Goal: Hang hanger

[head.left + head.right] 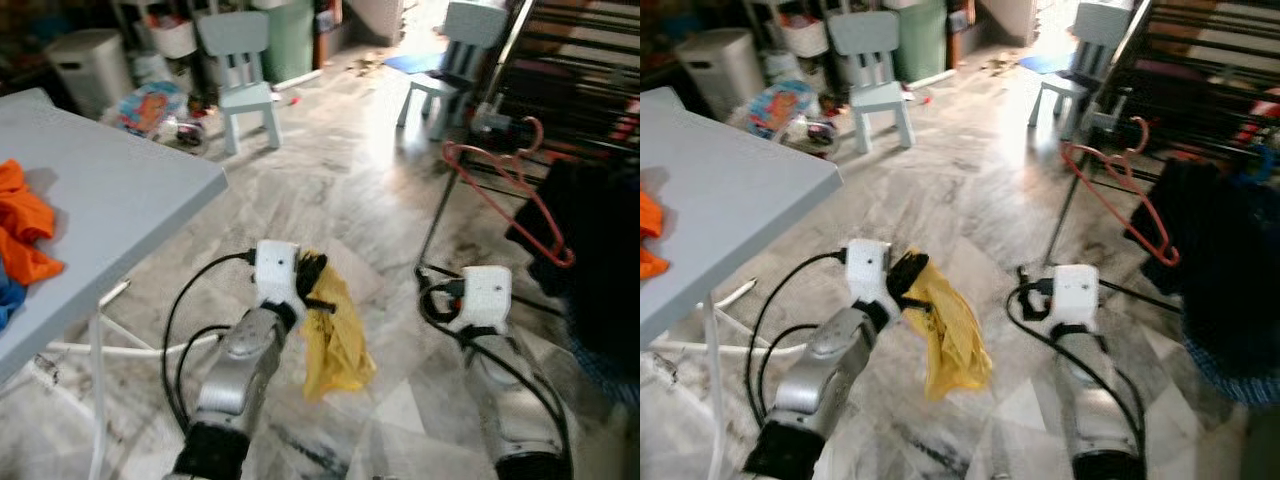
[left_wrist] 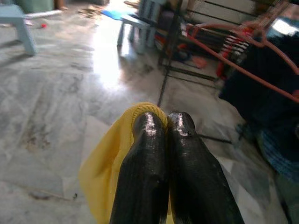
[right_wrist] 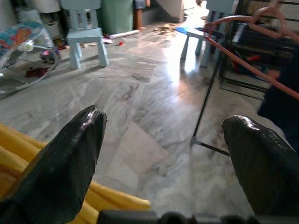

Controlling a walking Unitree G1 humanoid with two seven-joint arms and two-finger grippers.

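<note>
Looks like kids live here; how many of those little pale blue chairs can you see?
2. One chair stands on the floor at the back left, near the white bin; the other chair stands at the back right, beside the dark rack. Others may be hidden.

Grey counter (image 1: 120, 190) at the robot's left, orange cloth (image 1: 22, 225) bunched on it near the edge, a bit of blue cloth (image 1: 8, 298) just beside it. Marble floor (image 1: 330, 200) with glare toward the back. Two pale blue small chairs: one (image 1: 240, 75) back left, one (image 1: 455, 60) back right. White bin (image 1: 88, 65) far left, colourful baby bouncer (image 1: 150, 105) beside it. Green bin (image 1: 288, 40) behind the left chair. Dark clothing (image 1: 590, 250) hangs at right, on a black rack (image 1: 570, 60). White tubing (image 1: 100, 350) lies under the counter.
</note>
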